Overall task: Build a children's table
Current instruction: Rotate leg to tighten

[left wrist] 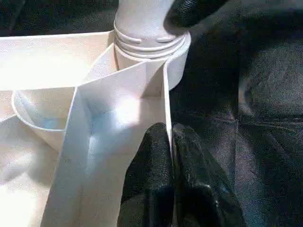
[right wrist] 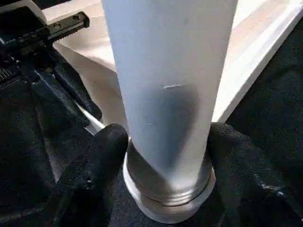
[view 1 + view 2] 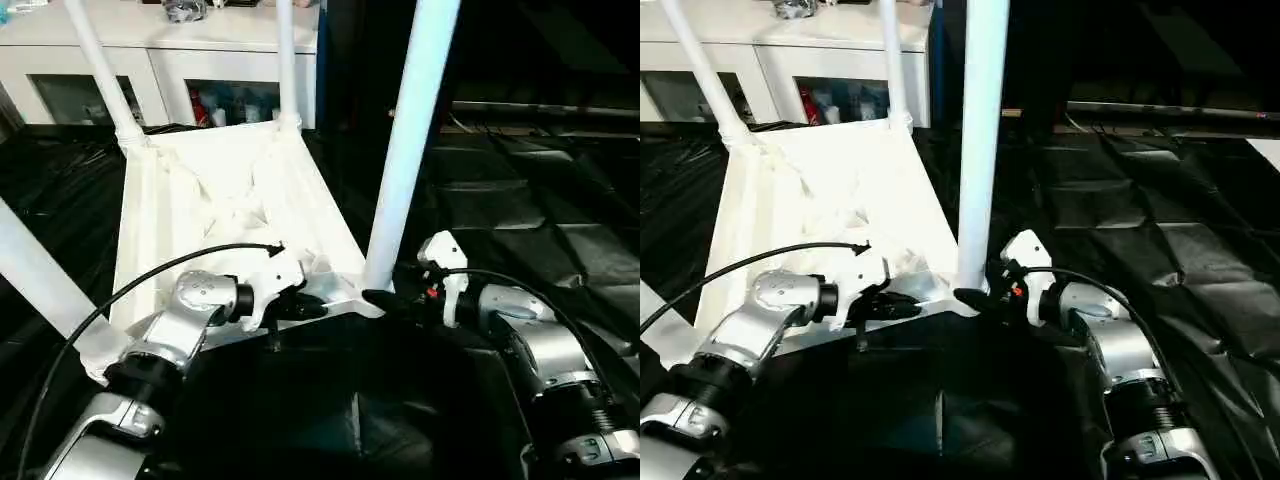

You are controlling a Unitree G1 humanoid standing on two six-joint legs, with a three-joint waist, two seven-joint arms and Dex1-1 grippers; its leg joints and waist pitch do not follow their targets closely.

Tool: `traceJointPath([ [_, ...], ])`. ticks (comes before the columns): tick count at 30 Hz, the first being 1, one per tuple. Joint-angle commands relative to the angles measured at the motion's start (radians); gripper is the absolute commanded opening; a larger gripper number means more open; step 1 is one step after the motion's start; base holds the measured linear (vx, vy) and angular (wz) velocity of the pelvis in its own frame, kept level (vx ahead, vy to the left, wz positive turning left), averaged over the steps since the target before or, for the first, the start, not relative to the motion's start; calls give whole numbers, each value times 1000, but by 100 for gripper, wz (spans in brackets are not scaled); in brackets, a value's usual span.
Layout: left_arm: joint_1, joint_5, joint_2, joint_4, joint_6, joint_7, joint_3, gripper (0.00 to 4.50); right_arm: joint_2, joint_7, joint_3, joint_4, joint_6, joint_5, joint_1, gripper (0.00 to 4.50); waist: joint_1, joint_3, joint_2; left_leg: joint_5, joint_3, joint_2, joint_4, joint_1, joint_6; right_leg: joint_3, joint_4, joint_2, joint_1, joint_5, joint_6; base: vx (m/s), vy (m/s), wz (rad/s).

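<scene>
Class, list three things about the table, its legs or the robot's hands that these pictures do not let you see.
1. Tops of all four legs: cut off by the head views' edges, e.g. the near right leg.
2. Table top's other face: hidden against the black sheeting.
3. How deep the leg sits in its socket: the socket's wall covers it.

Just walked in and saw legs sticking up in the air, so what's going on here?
The robot is assembling a children's table. The white table top lies upside down on black sheeting, with all four legs standing in its corner sockets. The right claw grips the base of the near right leg at its socket, fingers on either side. The left claw pinches the top's rim beside that corner, steadying it.
</scene>
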Motion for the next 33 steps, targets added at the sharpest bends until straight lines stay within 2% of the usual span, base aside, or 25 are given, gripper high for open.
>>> traceJointPath([
  [1,41,-11,-11,38,18,-7,-27,0,13,41,32,-12,6,19,-7,252,5,-40,-19,-142,-18,51,-55,7,89,36,-60,-53,33,-71,-252,0,0,0],
  [4,43,-11,-10,35,21,-10,-27,0,13,43,31,-13,7,20,-5,229,6,-40,-20,-124,-16,50,-53,5,106,35,-57,-52,35,-33,-265,0,0,0],
  [6,45,-11,-9,33,25,-16,-27,0,15,45,31,-17,7,19,4,214,6,-39,-19,-132,-16,50,-53,6,104,34,-59,-52,35,-55,-264,0,0,0],
  [7,46,-11,-9,33,25,-17,-28,0,16,45,31,-18,6,17,9,210,6,-39,-15,-135,-17,51,-53,7,102,34,-59,-52,35,-59,-264,0,0,0],
  [9,46,-8,-11,35,24,-14,-29,0,24,30,29,-14,-2,12,17,208,5,-40,-18,-136,-17,51,-53,6,98,35,-58,-52,36,-56,-264,0,0,0],
  [10,46,-6,-13,37,24,-9,-29,0,28,18,27,-10,-7,10,20,207,5,-40,-14,-135,-17,51,-53,7,97,34,-58,-52,35,-54,-264,0,0,0],
  [13,39,1,-25,48,26,15,-27,0,50,-37,12,12,-24,3,27,205,4,-39,-17,-145,-17,50,-54,6,93,35,-60,-52,35,-63,-263,0,0,0],
  [15,29,12,-43,65,26,52,-24,0,87,-138,-12,53,-51,-15,33,204,2,-36,-16,-175,-18,51,-57,7,79,35,-66,-53,32,-121,-254,0,0,0],
  [18,-7,43,-101,120,29,165,-21,0,151,-294,-46,106,-83,-41,48,203,-4,-28,-16,-263,-22,50,-67,11,20,37,-87,-55,22,-323,-197,0,0,0],
  [19,-20,52,-121,137,32,200,-21,0,170,-343,-53,115,-83,-49,52,203,-2,-29,-11,-272,-23,50,-66,15,12,39,-88,-57,22,-331,-192,0,0,0],
  [20,-45,68,-157,168,41,272,-18,0,215,-440,-74,128,-67,-58,57,202,-6,-27,-12,-294,-25,48,-71,15,0,40,-91,-53,19,-354,-174,0,0,0],
  [22,-55,72,-174,178,47,299,-17,0,234,-476,-83,132,-63,-58,56,201,-4,-27,-14,-313,-27,48,-72,18,-4,39,-94,-54,17,-375,-165,0,0,0],
  [24,-83,81,-229,206,67,365,-17,0,316,-604,-116,146,-50,-46,43,201,-5,-25,-8,-341,-29,47,-76,20,-10,41,-99,-55,12,-402,-153,0,0,0],
  [25,-88,83,-240,210,68,373,-19,0,327,-623,-119,149,-52,-48,38,201,-6,-25,-10,-347,-29,46,-77,20,-12,40,-101,-54,12,-414,-147,0,0,0],
  [27,-99,86,-263,219,64,378,-27,0,348,-658,-118,157,-67,-62,22,201,-5,-29,-10,-343,-31,48,-78,21,-16,40,-100,-55,14,-396,-144,0,0,0],
  [29,-104,101,-264,232,37,365,-37,0,350,-685,-114,165,-93,-85,2,201,-5,-31,-8,-320,-30,46,-78,15,-6,40,-96,-53,18,-316,-156,0,0,0],
  [33,-102,119,-244,240,6,354,-43,0,342,-650,-117,136,-102,-70,9,201,-2,-31,-9,-304,-27,46,-75,14,12,41,-94,-53,21,-280,-164,0,0,0],
])
